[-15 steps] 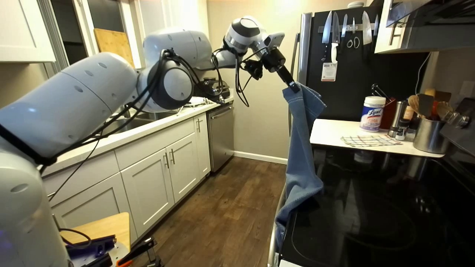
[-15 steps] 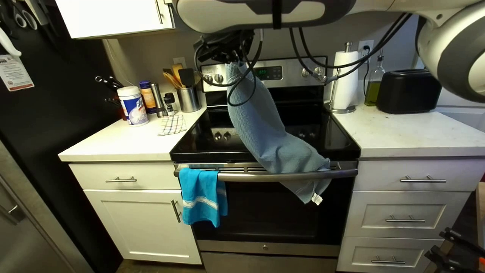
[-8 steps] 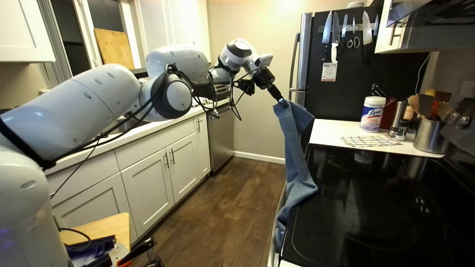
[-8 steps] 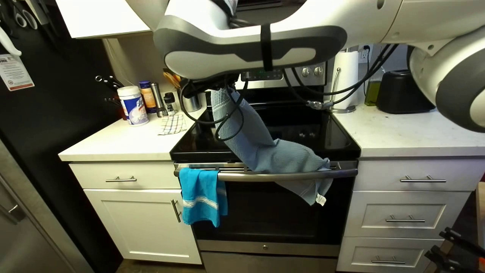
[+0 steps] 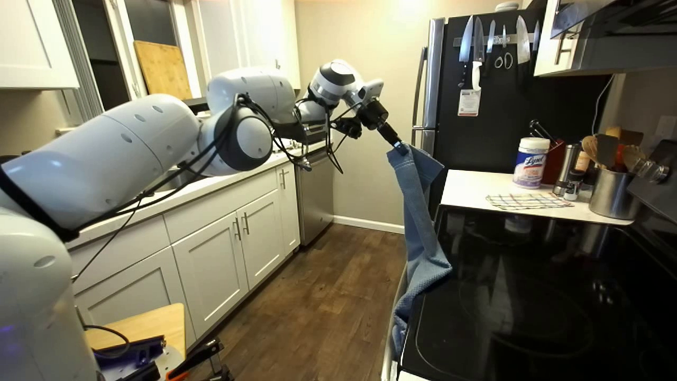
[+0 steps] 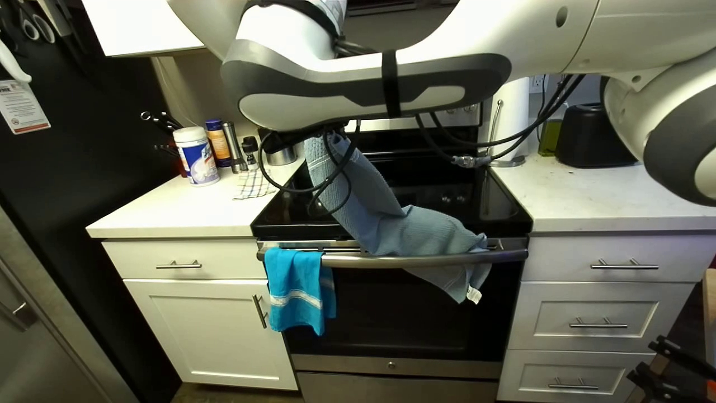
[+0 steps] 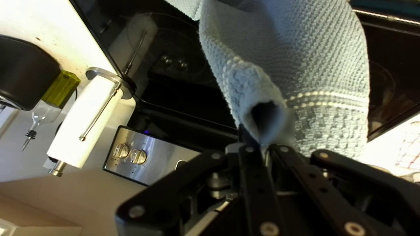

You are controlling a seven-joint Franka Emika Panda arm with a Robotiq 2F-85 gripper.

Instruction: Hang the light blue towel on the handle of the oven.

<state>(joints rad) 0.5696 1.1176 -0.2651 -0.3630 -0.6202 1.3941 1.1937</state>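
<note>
Stovetop (image 5: 518, 296) below, the gripper (image 5: 400, 146) apparently pinches the light-blue towel (image 6: 394, 226).

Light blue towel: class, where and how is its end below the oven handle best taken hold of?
Probably pinch the light blue towel beside its white tag, from the front: this corner dangles below the oven handle, the oven door behind.

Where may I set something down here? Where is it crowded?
Free: the counter before the toaster; the other counter's front, before the Lysol tub and checkered cloth. Crowded: its back, around the utensil holder; the cooktop's front edge, crossed by the light blue towel.
</note>
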